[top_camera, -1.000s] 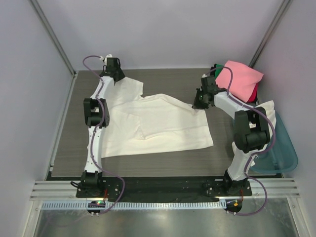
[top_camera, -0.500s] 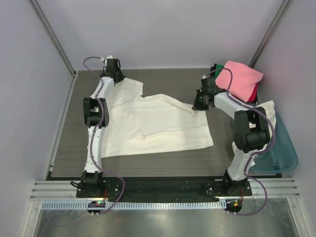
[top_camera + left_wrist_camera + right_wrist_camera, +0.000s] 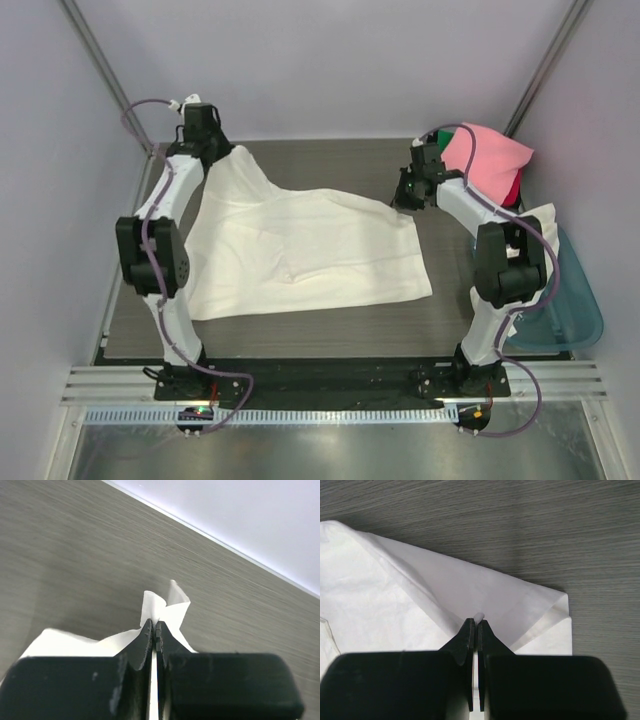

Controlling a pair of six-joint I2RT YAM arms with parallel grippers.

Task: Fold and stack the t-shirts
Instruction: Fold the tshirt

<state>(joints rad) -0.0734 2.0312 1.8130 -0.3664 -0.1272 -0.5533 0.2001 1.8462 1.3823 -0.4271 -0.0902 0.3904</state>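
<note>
A cream-white t-shirt [image 3: 300,250] lies spread on the dark wood-grain table. My left gripper [image 3: 215,150] is shut on its far left corner, which sticks out past the tips in the left wrist view [image 3: 165,605] and is lifted off the table. My right gripper [image 3: 402,203] is shut on its far right corner; a small pinch of cloth [image 3: 479,616] shows between the tips, with the shirt's folded edge [image 3: 540,615] beside it. A pink t-shirt [image 3: 485,160] tops a pile with green [image 3: 441,137] and red [image 3: 513,188] ones at the far right.
A teal plastic tub [image 3: 570,310] sits at the right edge with another cream-white shirt [image 3: 535,225] draped over its rim. Grey walls enclose the table on three sides, with metal posts at the back corners.
My left gripper has swung left and toward the back corner, pulling the shirt's far left corner taut. My right gripper has moved slightly back, still holding its corner.
</note>
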